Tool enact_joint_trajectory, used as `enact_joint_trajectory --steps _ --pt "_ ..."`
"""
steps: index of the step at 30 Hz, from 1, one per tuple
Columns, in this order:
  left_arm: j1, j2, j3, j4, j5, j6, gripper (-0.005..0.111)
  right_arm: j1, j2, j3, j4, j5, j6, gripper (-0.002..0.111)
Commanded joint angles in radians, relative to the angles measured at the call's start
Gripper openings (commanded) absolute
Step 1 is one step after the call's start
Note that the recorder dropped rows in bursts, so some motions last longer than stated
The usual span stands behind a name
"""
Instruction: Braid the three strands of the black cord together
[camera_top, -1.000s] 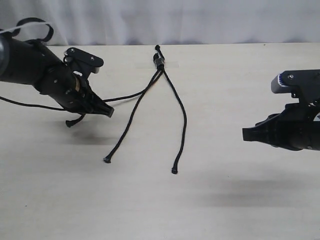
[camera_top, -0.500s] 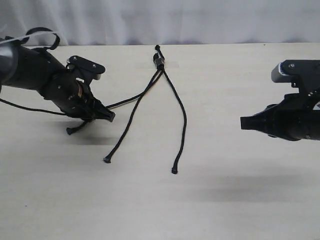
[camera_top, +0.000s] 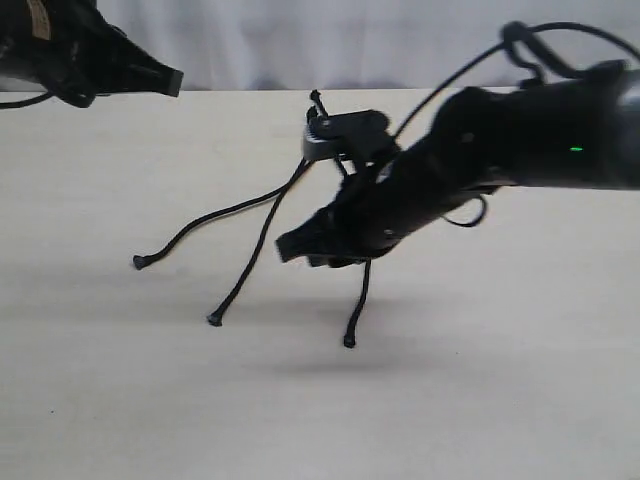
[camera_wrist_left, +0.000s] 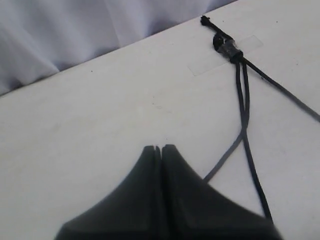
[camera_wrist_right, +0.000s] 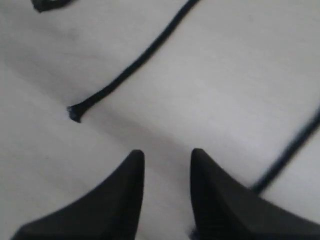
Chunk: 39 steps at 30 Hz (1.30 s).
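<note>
**While the left arm backs off empty, the right arm swings in over the strands**

Since half a second ago the roles have swapped, and on the near side of the table little else has moved. The right strand lies with its knobbed tip nearest the camera. The middle strand ends just beyond it to the left. The left strand, pinched by the left arm a moment ago, now lies loose with its tip well out to the left.

Over them hangs the right gripper, which has crossed from the right edge to sit between the middle and right strands. Its jaws are spread and hold nothing, and the right strand passes under the arm.

Farther back, the cord is fixed at its clamp, under a strip of clear tape. At the far left the left gripper has lifted clear, its fingers pressed together on nothing.

By my reading, one crossing has been laid down and the middle strand is next to be picked, so the braid is barely begun.

No container is in view, so nothing is held in one
</note>
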Motion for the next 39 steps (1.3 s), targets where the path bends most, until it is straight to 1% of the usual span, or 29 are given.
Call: enact_joint_trajectory --steps 1,3,6,9,13,18,28,30,34,39 --pt "0.002 -0.068 0.083 0.018 -0.035 -0.001 0.0 0.067 0.19 -0.226 -0.002 0.133 0.049 0.045" --pt "0.002 -0.085 0.13 0.018 -0.079 -0.003 0.0 0.086 0.26 -0.321 -0.011 0.203 0.057 0.047" --pt "0.002 -0.096 0.176 0.018 -0.121 -0.003 0.0 0.098 0.35 -0.459 -0.075 0.294 0.14 0.046" --pt "0.002 -0.096 0.177 0.02 -0.13 -0.001 0.0 0.1 0.418 -0.567 -0.165 0.366 0.256 0.046" --pt "0.002 -0.096 0.177 0.036 -0.134 -0.001 0.0 0.1 0.474 -0.654 -0.171 0.386 0.272 0.046" --pt "0.002 -0.096 0.177 0.043 -0.134 -0.005 0.0 0.1 0.524 -0.72 -0.224 0.432 0.341 0.046" --pt "0.002 -0.096 0.177 0.04 -0.133 -0.005 0.0 0.1 0.598 -0.758 -0.25 0.435 0.343 0.046" --pt "0.002 -0.096 0.177 0.04 -0.13 -0.005 0.0 0.1 0.604 -0.758 -0.27 0.44 0.343 0.042" --pt "0.002 -0.096 0.177 0.04 -0.13 -0.005 0.0 0.1 0.61 -0.758 -0.347 0.488 0.343 0.023" --pt "0.002 -0.096 0.177 0.04 -0.13 -0.005 0.0 0.1 0.599 -0.758 -0.418 0.571 0.341 0.005"
